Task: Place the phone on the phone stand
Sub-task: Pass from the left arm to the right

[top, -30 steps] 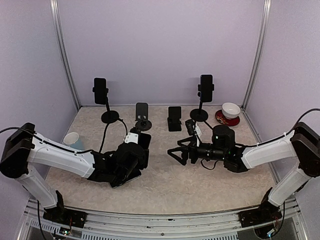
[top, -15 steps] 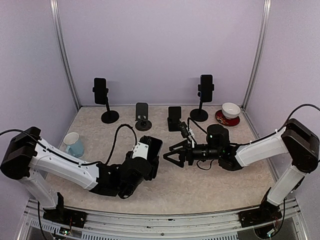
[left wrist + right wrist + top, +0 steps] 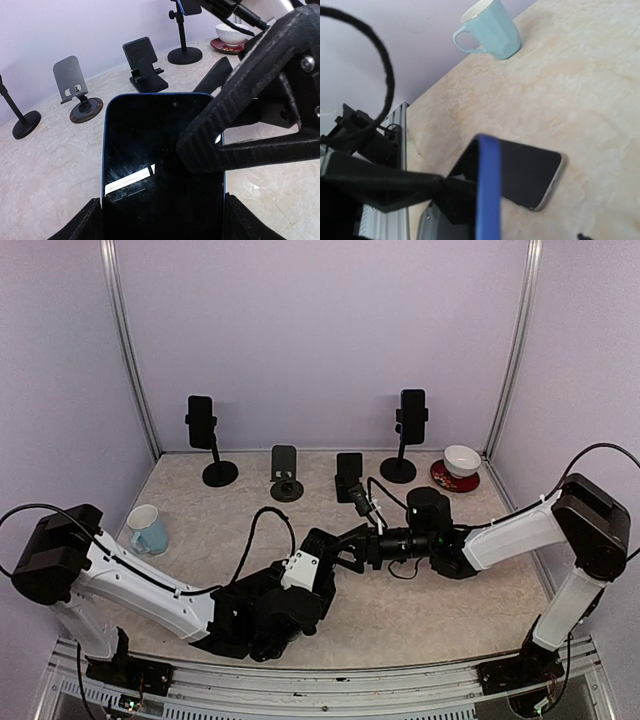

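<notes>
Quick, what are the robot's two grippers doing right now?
Left gripper: closed on the phone, holding it up.
Right gripper: around the phone's top end; whether it grips cannot be told.

The phone [image 3: 150, 165] has a glossy black glass face and a smooth blue rim. The right gripper [image 3: 340, 550] has matt, carbon-weave fingers [image 3: 260, 75]. The mug [image 3: 490, 27] looks glazed.

Lilac walls [image 3: 320, 330], beige marbled tabletop [image 3: 420, 625], alu. posts [image 3: 133, 360]

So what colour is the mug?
The mug is pale teal, white inside; clearest in the right wrist view.
</notes>
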`<state>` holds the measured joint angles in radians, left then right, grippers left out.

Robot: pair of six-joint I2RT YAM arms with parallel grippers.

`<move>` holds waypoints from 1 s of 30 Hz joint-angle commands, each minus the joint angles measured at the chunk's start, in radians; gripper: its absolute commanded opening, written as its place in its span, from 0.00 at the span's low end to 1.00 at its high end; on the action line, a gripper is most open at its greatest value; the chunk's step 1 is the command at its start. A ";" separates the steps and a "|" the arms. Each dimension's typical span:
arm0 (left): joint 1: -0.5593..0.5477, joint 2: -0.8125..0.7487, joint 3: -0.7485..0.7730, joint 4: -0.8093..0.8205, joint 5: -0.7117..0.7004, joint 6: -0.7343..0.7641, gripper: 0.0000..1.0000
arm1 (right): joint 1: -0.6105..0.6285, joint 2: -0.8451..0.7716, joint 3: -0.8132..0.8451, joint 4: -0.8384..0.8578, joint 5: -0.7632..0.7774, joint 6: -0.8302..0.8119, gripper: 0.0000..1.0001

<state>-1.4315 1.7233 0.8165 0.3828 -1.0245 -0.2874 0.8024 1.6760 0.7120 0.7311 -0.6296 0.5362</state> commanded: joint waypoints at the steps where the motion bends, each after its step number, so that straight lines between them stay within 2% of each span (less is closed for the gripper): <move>1: -0.021 0.021 0.048 0.081 -0.063 0.030 0.29 | -0.012 0.023 0.028 0.007 -0.048 0.031 0.78; 6: -0.038 0.034 0.054 0.100 -0.077 0.040 0.29 | -0.025 0.061 0.040 0.052 -0.137 0.092 0.55; 9: -0.042 0.040 0.057 0.106 -0.083 0.046 0.29 | -0.035 0.093 0.045 0.094 -0.187 0.147 0.48; 15: -0.044 0.044 0.058 0.107 -0.094 0.046 0.29 | -0.048 0.144 0.058 0.159 -0.262 0.229 0.28; 20: -0.047 0.047 0.058 0.110 -0.105 0.048 0.30 | -0.055 0.178 0.064 0.203 -0.298 0.285 0.20; 24: -0.049 0.049 0.056 0.111 -0.108 0.048 0.34 | -0.059 0.196 0.066 0.227 -0.312 0.316 0.11; 30: -0.049 0.049 0.059 0.111 -0.108 0.049 0.48 | -0.067 0.197 0.058 0.240 -0.309 0.333 0.05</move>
<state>-1.4662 1.7798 0.8417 0.4263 -1.1004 -0.2340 0.7609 1.8515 0.7624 0.9405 -0.9337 0.8627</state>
